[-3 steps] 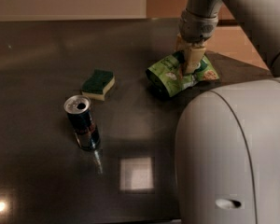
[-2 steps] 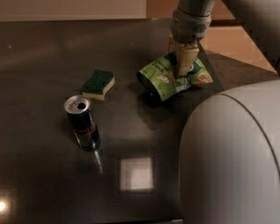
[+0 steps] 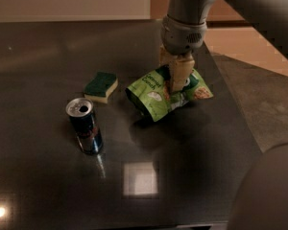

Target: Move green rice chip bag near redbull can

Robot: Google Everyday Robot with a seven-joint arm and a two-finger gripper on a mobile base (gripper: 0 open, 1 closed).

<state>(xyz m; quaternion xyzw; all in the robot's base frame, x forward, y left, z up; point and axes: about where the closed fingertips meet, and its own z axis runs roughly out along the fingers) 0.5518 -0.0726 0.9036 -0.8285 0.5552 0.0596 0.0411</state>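
While clamped on green rice chip bag [image 3: 151, 98], seemingly lifted off table [image 3: 48, 56]: gripper [image 3: 178, 84] mid-transport, near sponge [image 3: 101, 85]. Next: carry toward redbull can [image 3: 85, 126], lower just beside, avoid tipping it.

Table [image 3: 48, 56] surf. reflecting glare: dark, glossy. redbull can [image 3: 85, 126] gleaming, metal. green rice chip bag [image 3: 153, 98] crinkling, shiny plastic film. sponge [image 3: 101, 85] looking matt, rough. gripper [image 3: 177, 86], just right of centre, pinching bag, looking matt beige.

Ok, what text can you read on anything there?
"Crunch", probably: dark green lettering on the green rice chip bag, which the tool grips above the table; the word above it is blurred.
On the redbull can: a red mark, lettering too blurred to read.
On the sponge: none.
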